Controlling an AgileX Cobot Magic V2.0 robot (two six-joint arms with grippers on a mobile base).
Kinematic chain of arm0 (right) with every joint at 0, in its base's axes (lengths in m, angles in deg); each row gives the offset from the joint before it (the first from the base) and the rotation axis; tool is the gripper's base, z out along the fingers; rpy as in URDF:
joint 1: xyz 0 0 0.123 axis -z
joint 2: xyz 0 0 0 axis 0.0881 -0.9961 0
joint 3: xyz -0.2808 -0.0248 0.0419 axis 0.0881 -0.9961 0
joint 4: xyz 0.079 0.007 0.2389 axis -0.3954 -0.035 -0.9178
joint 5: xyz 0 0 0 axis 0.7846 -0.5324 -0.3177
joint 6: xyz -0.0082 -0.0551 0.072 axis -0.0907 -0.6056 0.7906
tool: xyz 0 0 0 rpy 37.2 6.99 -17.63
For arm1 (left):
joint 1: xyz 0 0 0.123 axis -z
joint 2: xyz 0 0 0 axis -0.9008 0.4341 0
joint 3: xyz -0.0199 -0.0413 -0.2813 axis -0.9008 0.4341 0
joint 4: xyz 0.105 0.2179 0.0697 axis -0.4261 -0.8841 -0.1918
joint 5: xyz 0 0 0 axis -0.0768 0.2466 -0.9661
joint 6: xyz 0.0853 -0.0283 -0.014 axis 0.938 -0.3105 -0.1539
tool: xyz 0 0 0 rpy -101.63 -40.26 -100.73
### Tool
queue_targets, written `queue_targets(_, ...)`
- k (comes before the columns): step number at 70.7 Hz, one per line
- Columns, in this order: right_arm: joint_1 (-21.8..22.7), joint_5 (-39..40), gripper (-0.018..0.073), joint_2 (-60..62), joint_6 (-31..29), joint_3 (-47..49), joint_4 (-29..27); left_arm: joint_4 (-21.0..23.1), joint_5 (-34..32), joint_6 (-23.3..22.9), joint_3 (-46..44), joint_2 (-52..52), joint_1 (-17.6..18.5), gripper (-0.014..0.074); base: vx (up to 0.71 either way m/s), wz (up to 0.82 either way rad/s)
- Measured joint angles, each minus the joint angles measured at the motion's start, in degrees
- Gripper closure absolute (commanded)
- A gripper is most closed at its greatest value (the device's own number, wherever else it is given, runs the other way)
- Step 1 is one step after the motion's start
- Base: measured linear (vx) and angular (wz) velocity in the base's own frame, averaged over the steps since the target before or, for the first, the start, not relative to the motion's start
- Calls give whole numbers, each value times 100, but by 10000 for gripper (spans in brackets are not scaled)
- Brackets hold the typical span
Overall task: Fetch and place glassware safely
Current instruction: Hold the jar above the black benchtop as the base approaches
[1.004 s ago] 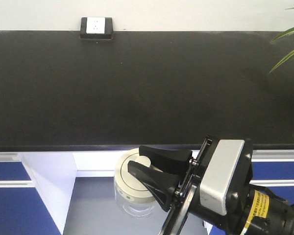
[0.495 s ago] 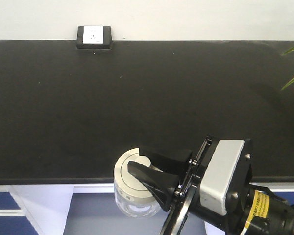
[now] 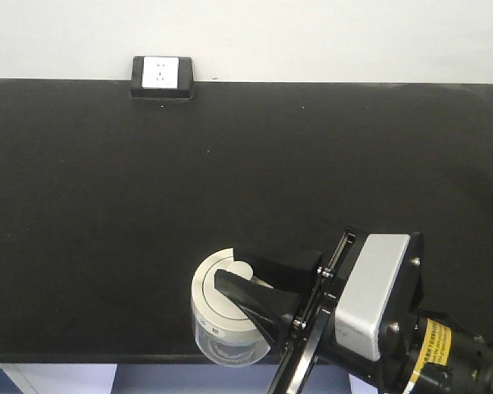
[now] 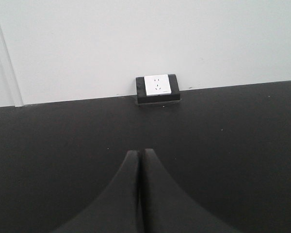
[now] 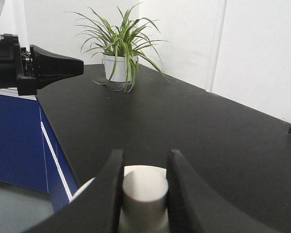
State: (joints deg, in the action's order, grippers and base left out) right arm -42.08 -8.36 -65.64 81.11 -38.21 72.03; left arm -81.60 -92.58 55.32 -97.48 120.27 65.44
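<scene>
The glassware [image 3: 220,328], a squat clear jar with a cream-white lid, hangs at the black counter's [image 3: 230,180] front edge. My right gripper [image 3: 227,265] comes in from the lower right and is shut on the lid's central knob. In the right wrist view the knob [image 5: 143,187] sits pinched between both fingers of the right gripper [image 5: 145,156], with the lid's rim showing to the left. My left gripper [image 4: 139,152] is shut and empty above the counter. It also shows in the right wrist view as the left gripper [image 5: 77,65] at the upper left.
A white wall socket in a black box [image 3: 162,76] sits at the counter's back edge against the wall. A potted plant [image 5: 117,53] stands on the counter's far end. Blue cabinet fronts [image 5: 14,141] lie below the counter edge.
The counter's front edge has slid down the exterior view as the robot closed in. The jar, held the same way, went from in front of the cabinets to over the counter's front edge.
</scene>
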Motion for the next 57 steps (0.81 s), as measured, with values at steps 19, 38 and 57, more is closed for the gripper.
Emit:
queue_targets(19,0,0,560,0,0,0,0,0,0,0,0,0,0,603,11,2)
queue_targets(38,0,0,560,0,0,0,0,0,0,0,0,0,0,603,7,0)
queue_targets(57,0,0,560,0,0,0,0,0,0,0,0,0,0,603,6,0)
